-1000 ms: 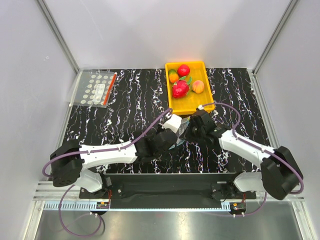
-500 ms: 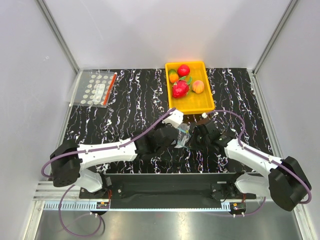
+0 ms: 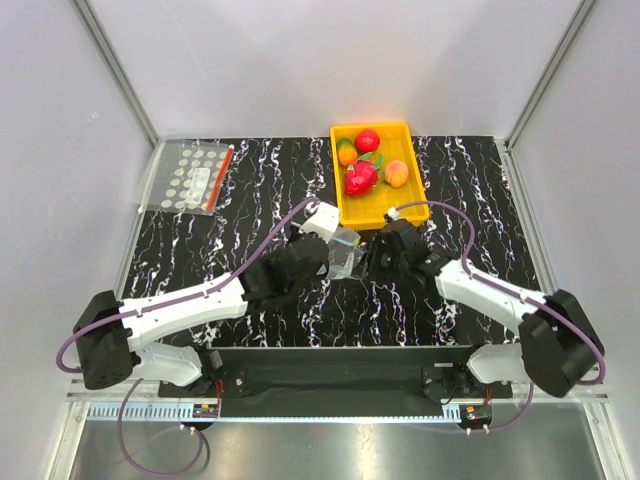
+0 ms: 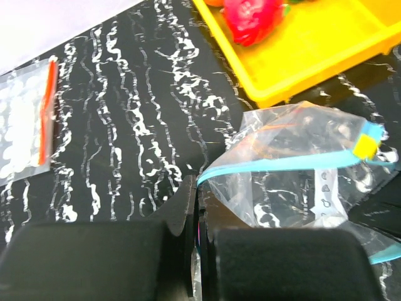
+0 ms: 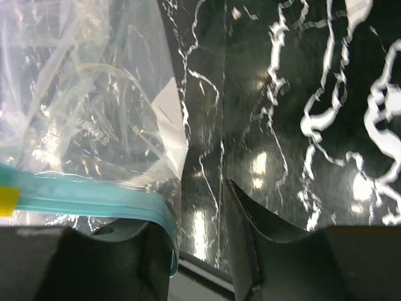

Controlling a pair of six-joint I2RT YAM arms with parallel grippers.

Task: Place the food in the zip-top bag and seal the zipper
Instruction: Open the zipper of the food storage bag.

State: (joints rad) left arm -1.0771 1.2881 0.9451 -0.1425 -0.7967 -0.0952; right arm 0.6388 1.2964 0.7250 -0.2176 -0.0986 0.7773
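Between the two arms, just on the near side of the shallow yellow plastic tray (image 3: 390, 207), I find the small clear plastic zip-top bag (image 3: 345, 252), crumpled and, as far as either wrist view shows, with no fruit in it. Its zipper (image 4: 282, 164), a thin pale blue strip with a small yellow tab, spans the mouth. One end of it runs in between the fingers of the left gripper (image 4: 195, 188), whose jaws are pressed together on it. The right gripper (image 5: 199, 238) stands at the bag's other side with jaws apart: black white-veined tabletop (image 3: 250, 200) shows through the gap, and the strip curls against one finger unpinched. The food sits in the tray, apart from the bag: a glossy red toy apple (image 3: 367, 140), a peach-orange toy fruit (image 3: 396, 174), an orange-and-green toy fruit (image 3: 347, 152) and a larger pinkish-red piece (image 3: 360, 178). A flat clear bag with white dots and a red strip (image 3: 192, 178) rests at the table's far left. I judge the step in hand to be readying the bag, loading not yet begun; whether the mouth is already parted I cannot tell. The next move calls for an open mouth, one lip anchored by the left, then for my free right gripper to reach the tray and close on a fruit, whose round glossy surface may slip from a shallow pinch.
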